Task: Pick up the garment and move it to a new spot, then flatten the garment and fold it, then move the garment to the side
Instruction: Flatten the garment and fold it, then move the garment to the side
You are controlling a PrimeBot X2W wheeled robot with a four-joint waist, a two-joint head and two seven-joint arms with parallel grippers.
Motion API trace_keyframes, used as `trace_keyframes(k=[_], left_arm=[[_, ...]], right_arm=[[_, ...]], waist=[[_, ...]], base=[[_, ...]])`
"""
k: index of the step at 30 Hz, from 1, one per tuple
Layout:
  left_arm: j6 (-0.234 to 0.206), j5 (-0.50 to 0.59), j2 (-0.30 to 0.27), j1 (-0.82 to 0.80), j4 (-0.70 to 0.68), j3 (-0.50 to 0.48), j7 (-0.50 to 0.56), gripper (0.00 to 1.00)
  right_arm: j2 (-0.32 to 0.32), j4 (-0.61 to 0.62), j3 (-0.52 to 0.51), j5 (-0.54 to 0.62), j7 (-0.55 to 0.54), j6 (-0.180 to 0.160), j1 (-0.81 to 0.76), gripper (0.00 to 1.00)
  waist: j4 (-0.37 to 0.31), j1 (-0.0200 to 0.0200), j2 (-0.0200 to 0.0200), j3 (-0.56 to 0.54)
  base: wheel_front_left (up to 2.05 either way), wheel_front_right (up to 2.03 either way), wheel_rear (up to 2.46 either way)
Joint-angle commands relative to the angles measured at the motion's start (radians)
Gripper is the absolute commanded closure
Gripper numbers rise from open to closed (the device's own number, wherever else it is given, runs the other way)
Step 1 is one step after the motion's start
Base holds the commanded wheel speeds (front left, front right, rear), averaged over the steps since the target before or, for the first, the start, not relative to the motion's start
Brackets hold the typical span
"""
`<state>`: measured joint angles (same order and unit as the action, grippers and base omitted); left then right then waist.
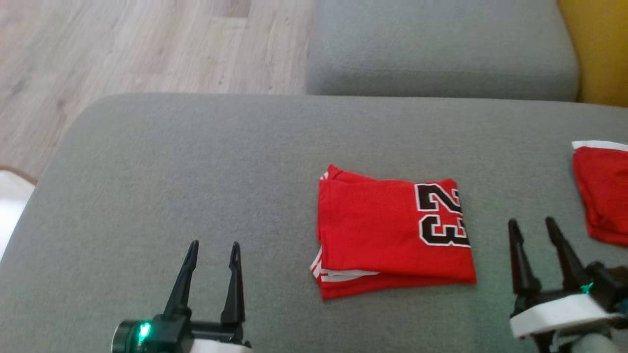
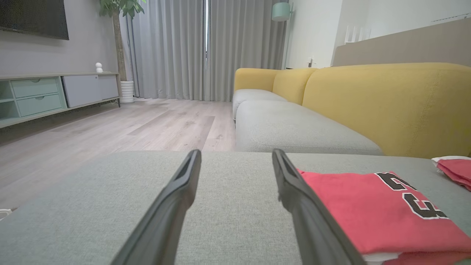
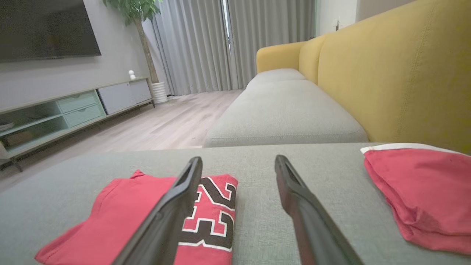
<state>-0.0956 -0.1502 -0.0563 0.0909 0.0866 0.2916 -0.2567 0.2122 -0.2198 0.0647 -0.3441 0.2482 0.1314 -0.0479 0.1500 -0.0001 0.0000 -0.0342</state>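
- Head view: the folded red garment (image 1: 392,235) lay flat on the grey cushion (image 1: 196,162), right of centre. The left gripper (image 1: 215,243) hung near its left side, the right gripper (image 1: 531,222) near its right, both released and empty. Another red cloth (image 1: 603,196) lay far right.
- Left wrist view: its spread fingers stood apart over the cushion, the garment just to the right.
- Right wrist view: parted fingers, the left one over the garment's number.
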Motion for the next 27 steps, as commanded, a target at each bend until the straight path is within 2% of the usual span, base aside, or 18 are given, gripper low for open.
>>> trace_keyframes(k=[1,7,27], left_arm=[[0.001,-0.013,0.006,-0.016,-0.023,-0.041,-0.005,0.0],[0.003,-0.021,0.006,0.011,0.022,-0.058,-0.005,0.0],[0.004,-0.045,0.006,0.009,0.051,-0.063,-0.005,0.0]], right_arm=[[-0.004,0.025,0.009,0.041,0.013,-0.001,0.003,0.0],[-0.045,0.034,-0.009,0.136,0.013,-0.001,-0.042,0.0],[-0.075,0.047,-0.025,0.189,0.013,-0.001,-0.065,0.0]], waist=[[-0.015,0.0001,0.0,-0.015],[-0.03,0.0001,0.0,-0.029],[-0.04,0.0001,0.0,-0.019]], base=[[0.0,0.0,0.0],[0.0,0.0,0.0],[0.0,0.0,0.0]])
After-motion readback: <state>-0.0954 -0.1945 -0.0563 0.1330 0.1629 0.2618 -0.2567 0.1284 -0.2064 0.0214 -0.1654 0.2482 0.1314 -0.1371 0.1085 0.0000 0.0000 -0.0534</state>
